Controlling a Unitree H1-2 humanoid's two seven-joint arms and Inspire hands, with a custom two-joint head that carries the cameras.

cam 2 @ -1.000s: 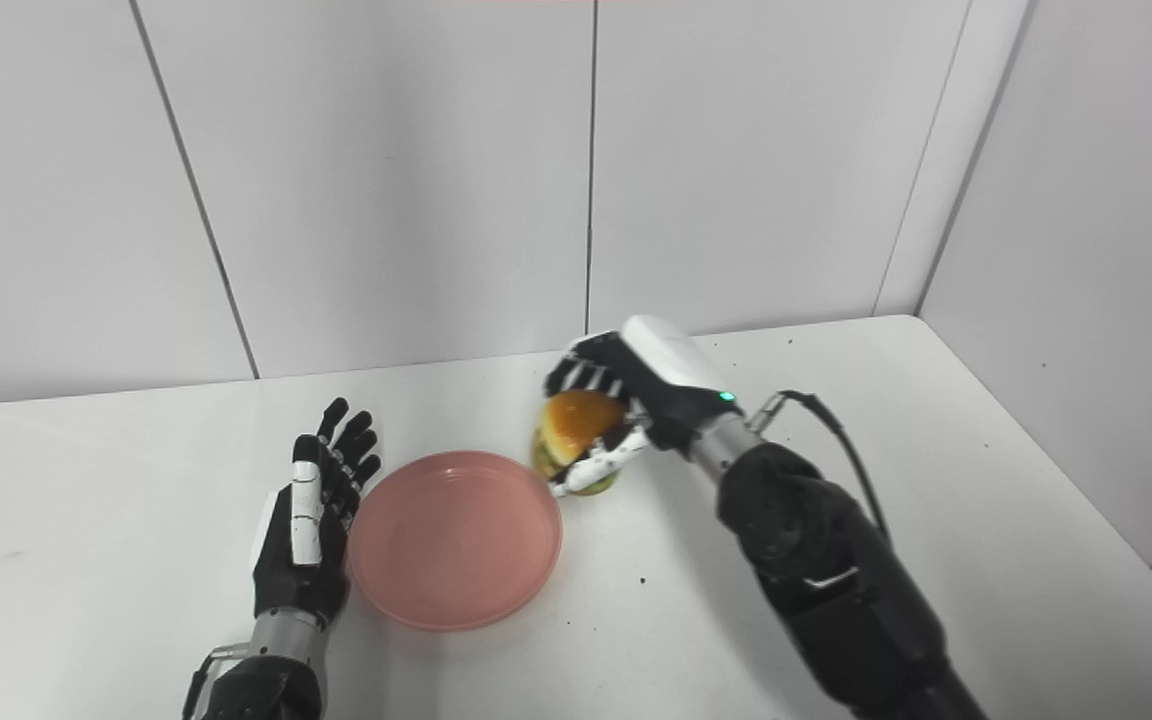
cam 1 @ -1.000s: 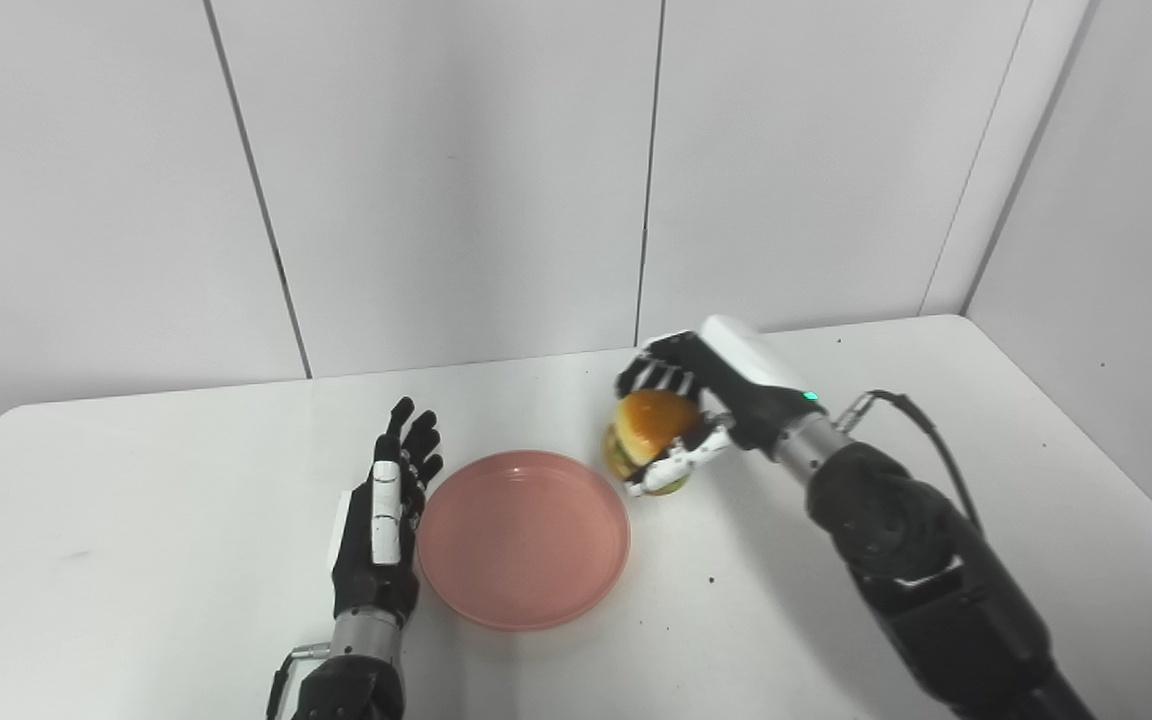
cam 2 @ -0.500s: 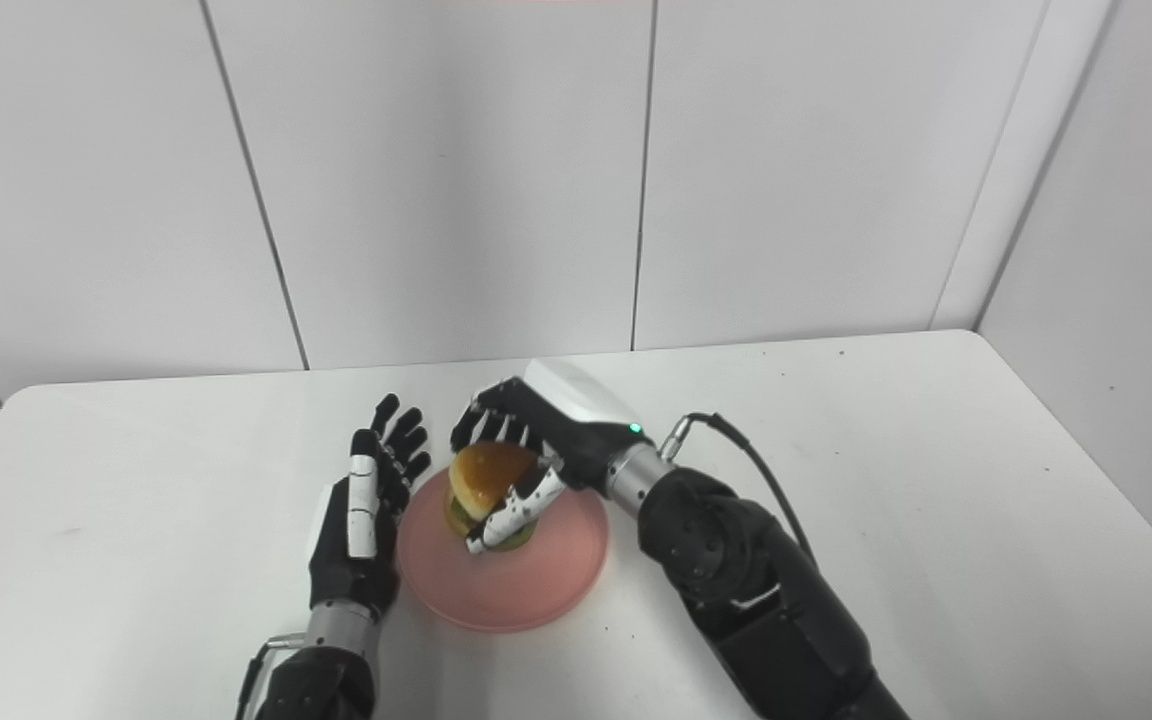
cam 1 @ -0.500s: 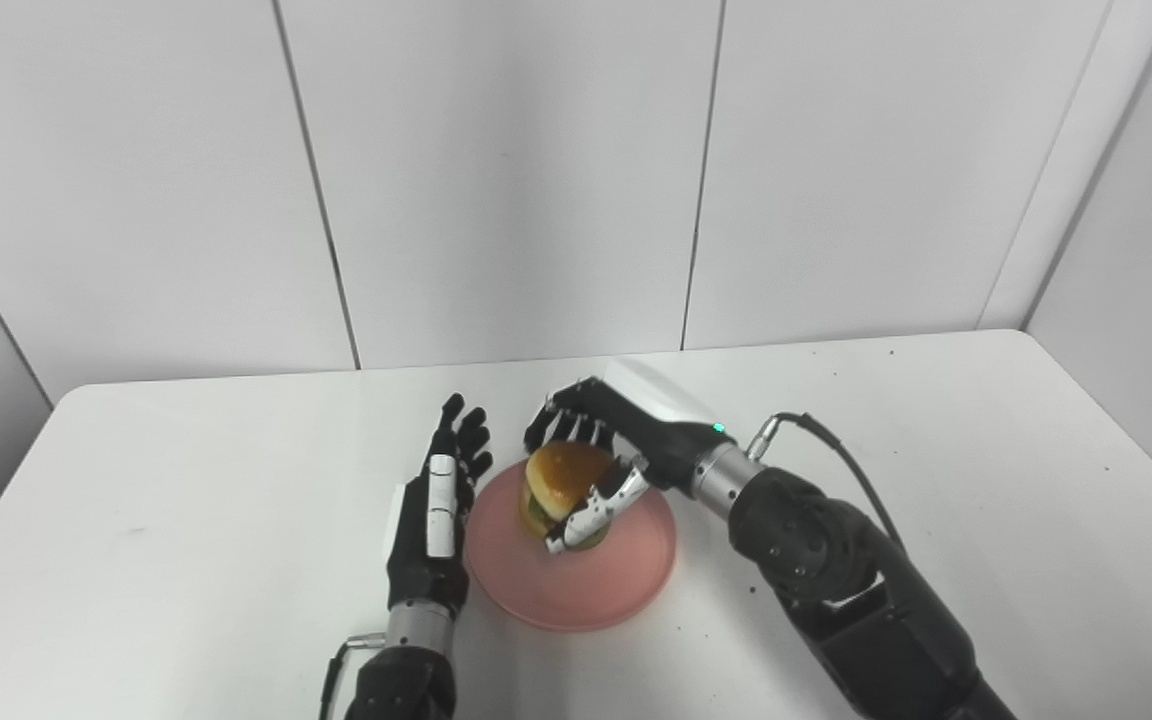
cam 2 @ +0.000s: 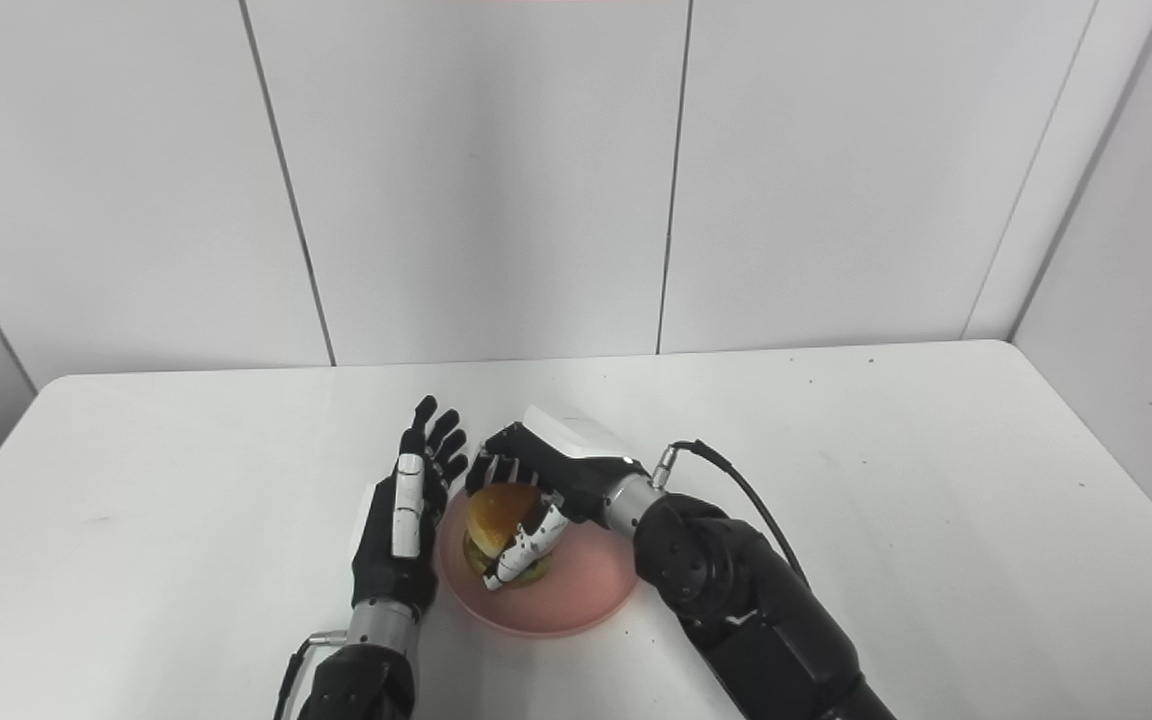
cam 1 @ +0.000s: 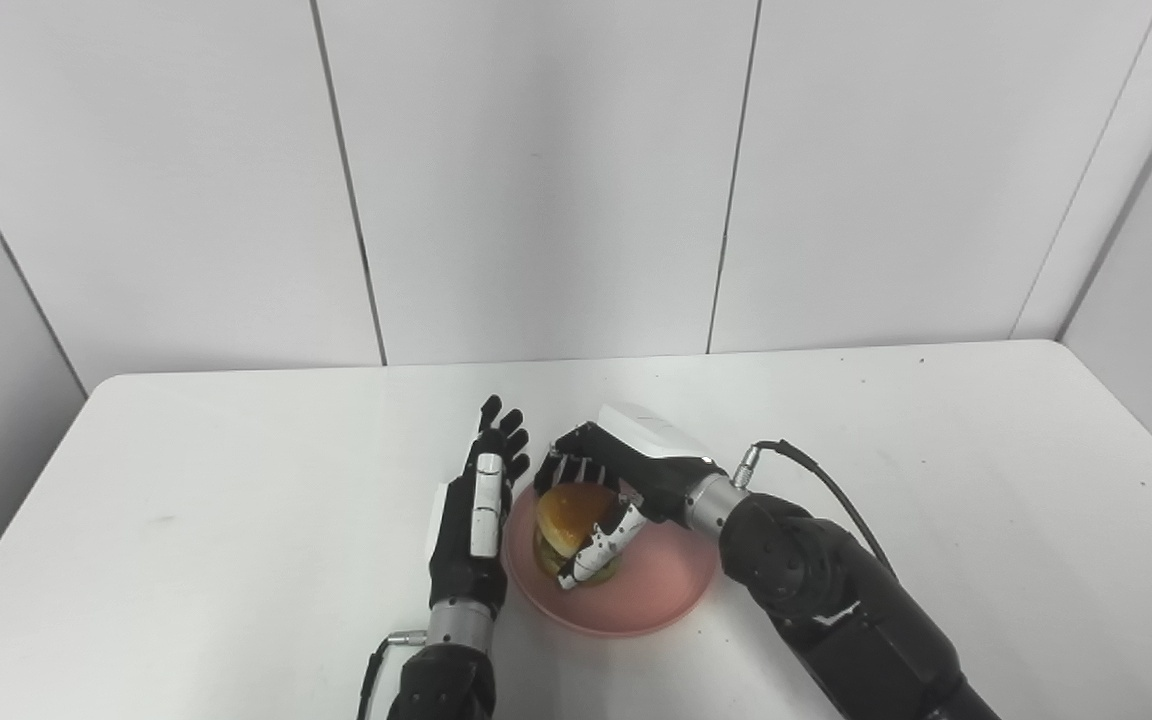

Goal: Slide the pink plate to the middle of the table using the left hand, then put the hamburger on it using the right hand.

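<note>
Placement of the round, golden-bunned toy hamburger (cam 1: 566, 520) is judged to be the step in hand. It is grasped by the black-and-white right hand (cam 1: 608, 482) over the left part of the shallow round pink plate (cam 1: 661, 590); whether it is resting there cannot be told. Next, release and a clean withdrawal are called for. The left hand (cam 1: 473, 515) is held flat and unclenched, holding nothing, just beside the plate's left rim on the white table (cam 1: 236, 500).

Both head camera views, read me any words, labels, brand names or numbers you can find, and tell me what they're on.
None can be read. The hamburger, pink plate, white table and wall panels carry no visible print. The left hand and right hand show only plain white and black casing.
</note>
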